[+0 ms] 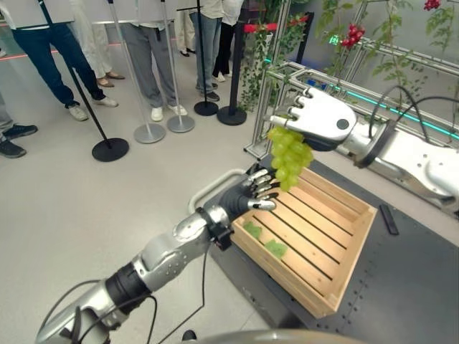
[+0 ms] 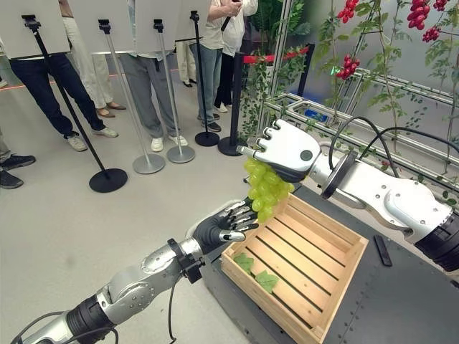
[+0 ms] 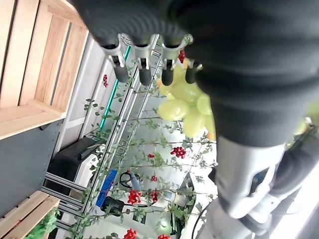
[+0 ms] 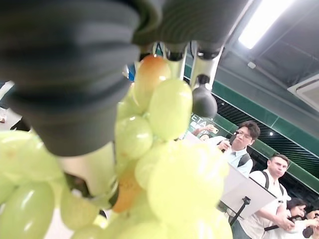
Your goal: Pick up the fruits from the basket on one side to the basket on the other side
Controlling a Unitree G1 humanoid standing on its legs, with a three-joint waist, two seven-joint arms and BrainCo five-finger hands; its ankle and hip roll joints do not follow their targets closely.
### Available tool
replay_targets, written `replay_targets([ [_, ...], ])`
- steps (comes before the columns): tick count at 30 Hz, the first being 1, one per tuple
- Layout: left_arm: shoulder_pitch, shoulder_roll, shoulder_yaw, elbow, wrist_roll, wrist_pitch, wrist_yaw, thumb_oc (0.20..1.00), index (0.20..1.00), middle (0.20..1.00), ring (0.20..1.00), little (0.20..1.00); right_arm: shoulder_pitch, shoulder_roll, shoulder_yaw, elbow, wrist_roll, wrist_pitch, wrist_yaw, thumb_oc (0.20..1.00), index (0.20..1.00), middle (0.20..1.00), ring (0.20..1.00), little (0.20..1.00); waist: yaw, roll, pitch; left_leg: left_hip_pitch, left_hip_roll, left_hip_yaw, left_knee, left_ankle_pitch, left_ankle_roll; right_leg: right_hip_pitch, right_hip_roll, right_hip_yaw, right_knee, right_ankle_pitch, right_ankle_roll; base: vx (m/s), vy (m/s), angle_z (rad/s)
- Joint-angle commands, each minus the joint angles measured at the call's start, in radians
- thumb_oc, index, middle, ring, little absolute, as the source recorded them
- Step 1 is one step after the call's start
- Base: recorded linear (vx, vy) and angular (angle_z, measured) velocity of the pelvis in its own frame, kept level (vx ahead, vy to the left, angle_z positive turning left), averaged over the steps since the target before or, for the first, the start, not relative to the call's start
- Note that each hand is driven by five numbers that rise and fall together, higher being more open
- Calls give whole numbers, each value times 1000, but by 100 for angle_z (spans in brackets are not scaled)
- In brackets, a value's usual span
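Observation:
A bunch of green grapes (image 1: 290, 158) hangs above the far left corner of a wooden slatted crate (image 1: 362, 231). My right hand (image 1: 323, 118) is shut on the top of the bunch. The grapes (image 4: 169, 164) bulk large under that hand's fingers in the right wrist view. My left hand (image 1: 249, 195) is held up just beside and below the bunch, at the crate's left rim. Its fingers are loosely spread and hold nothing. The grapes (image 3: 187, 102) hang just past those fingers (image 3: 144, 67) in the left wrist view. Two green leaves (image 1: 275, 248) lie on the crate's floor.
The crate sits on a dark table (image 1: 401, 287) with a small black bar (image 1: 388, 218) on it. A metal frame with vines and red berries (image 1: 353, 34) stands behind. Stanchion posts (image 1: 110, 148) and several standing people (image 1: 43, 50) are on the floor to the left.

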Motion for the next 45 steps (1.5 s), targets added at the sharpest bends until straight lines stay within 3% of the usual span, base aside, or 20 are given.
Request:
replay_targets([
  [1,9,15,13,50,37,-29,-15,1000,1000,1000,1000,1000,-159,-69,40,-43,4,66,-43,200,200,200,200,200,-1,-33,-28,13,-1,-18,30,-80,16,5,-39,-31,59,-44,85,0,0,0],
  [10,54,58,47,94,91,-23,-32,1000,1000,1000,1000,1000,-191,-68,56,-54,11,66,-30,200,200,200,200,200,2,-29,-34,16,1,-12,34,-81,14,7,-38,-27,58,-45,84,0,0,0],
  [23,-91,94,11,-1,22,-45,-28,1000,1000,1000,1000,1000,-199,-42,62,-100,43,48,-17,200,200,200,200,200,0,-21,-40,23,-1,-16,23,-76,12,12,-36,-30,51,-42,85,0,0,0],
  [37,-179,74,-21,6,7,-48,2,1000,1000,1000,1000,1000,-207,-4,71,-166,73,31,4,200,200,200,200,200,-6,-15,-39,25,1,-17,19,-72,9,16,-33,-32,49,-43,82,0,0,0],
  [45,-200,140,-39,-20,-6,-47,-21,1000,1000,1000,1000,1000,-234,-15,92,-163,92,30,6,200,200,200,200,200,-11,-12,-42,26,2,-13,15,-68,7,13,-30,-26,43,-37,83,0,0,0],
])
